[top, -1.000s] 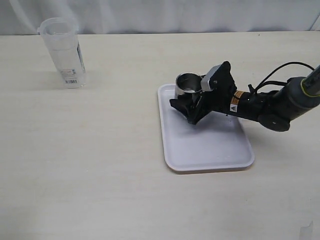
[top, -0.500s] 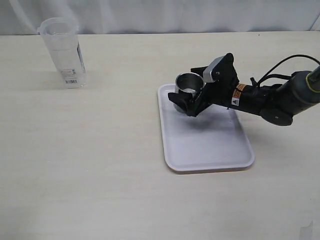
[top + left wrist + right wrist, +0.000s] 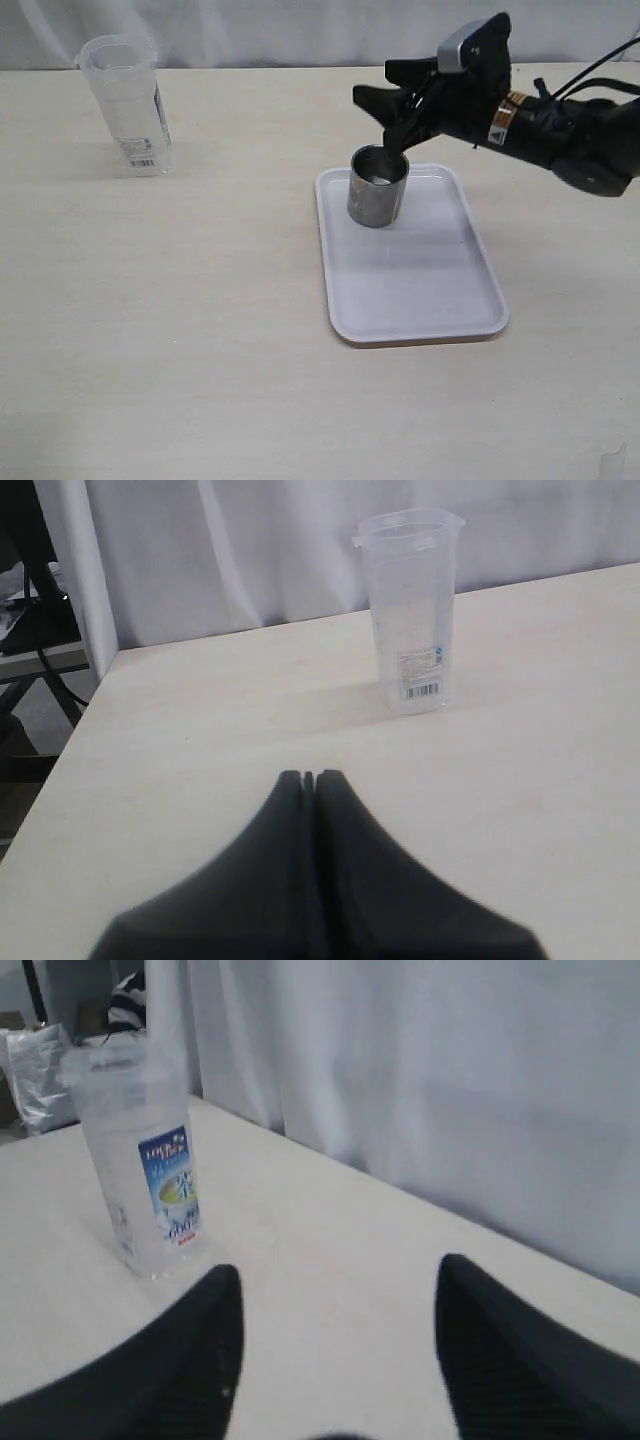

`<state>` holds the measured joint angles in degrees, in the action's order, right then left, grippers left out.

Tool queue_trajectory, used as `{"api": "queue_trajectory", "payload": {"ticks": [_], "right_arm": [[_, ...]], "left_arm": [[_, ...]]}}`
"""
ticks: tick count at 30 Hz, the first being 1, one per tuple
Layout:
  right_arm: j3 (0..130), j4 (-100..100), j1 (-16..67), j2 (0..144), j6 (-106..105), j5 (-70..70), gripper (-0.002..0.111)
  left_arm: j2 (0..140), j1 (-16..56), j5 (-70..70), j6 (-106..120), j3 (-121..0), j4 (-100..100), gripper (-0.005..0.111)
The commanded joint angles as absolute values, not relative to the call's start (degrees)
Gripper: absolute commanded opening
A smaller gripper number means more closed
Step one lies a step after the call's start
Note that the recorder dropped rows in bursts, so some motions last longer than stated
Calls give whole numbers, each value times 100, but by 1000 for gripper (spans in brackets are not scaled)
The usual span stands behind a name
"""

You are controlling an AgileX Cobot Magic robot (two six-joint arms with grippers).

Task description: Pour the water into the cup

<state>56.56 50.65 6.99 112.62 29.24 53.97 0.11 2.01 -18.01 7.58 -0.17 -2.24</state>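
Steel cup (image 3: 378,188) stands upright on the far-left corner of the white tray (image 3: 420,290), free of any grip. Right gripper (image 3: 385,105) hangs above and just beyond it, jaws apart, nothing between them. Clear plastic pitcher (image 3: 125,105) with the water (image 3: 122,125) sits at the far left of the bench (image 3: 200,330), well apart from the cup; water level hard to read. Left gripper (image 3: 312,780) faces the pitcher, fingers pressed together, empty.

Judgement: the cup is placed and the pitcher fetch comes next. Left gripper must spread wide before closing in, then take the pitcher mid-body with light pressure – thin walls likely flex. Keep it upright in transit, and move the right arm clear of the cup's mouth – tilt slowly
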Motion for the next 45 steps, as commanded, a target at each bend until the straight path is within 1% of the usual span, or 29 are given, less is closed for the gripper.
{"api": "queue_trajectory", "payload": {"ticks": [1, 3, 6, 8, 14, 23, 28, 37, 45], "right_arm": [[5631, 5273, 678, 10357, 3825, 4247, 19], [5631, 5587, 678, 9906, 3872, 3664, 4], [5529, 5810, 678, 9291, 4141, 3066, 4], [5395, 5755, 678, 8887, 4156, 2932, 4], [4775, 5755, 678, 7356, 4581, 2834, 4], [3842, 5755, 678, 5087, 4592, 2812, 4], [3296, 5755, 678, 3969, 5080, 2800, 4], [2702, 5755, 678, 2343, 5657, 2800, 4], [2654, 5755, 678, 1460, 5657, 2839, 4]], "left_arm": [[0, 174, -1765, 724, 0, -229, 0], [0, 174, -1765, 724, 0, -229, 0], [0, 174, -1765, 724, 0, -229, 0], [0, 174, -1765, 724, 0, -229, 0], [0, 174, -1765, 724, 0, -229, 0], [0, 174, -1765, 724, 0, -229, 0], [0, 174, -1765, 724, 0, -229, 0], [0, 174, -1765, 724, 0, -229, 0], [0, 174, -1765, 724, 0, -229, 0]]}}
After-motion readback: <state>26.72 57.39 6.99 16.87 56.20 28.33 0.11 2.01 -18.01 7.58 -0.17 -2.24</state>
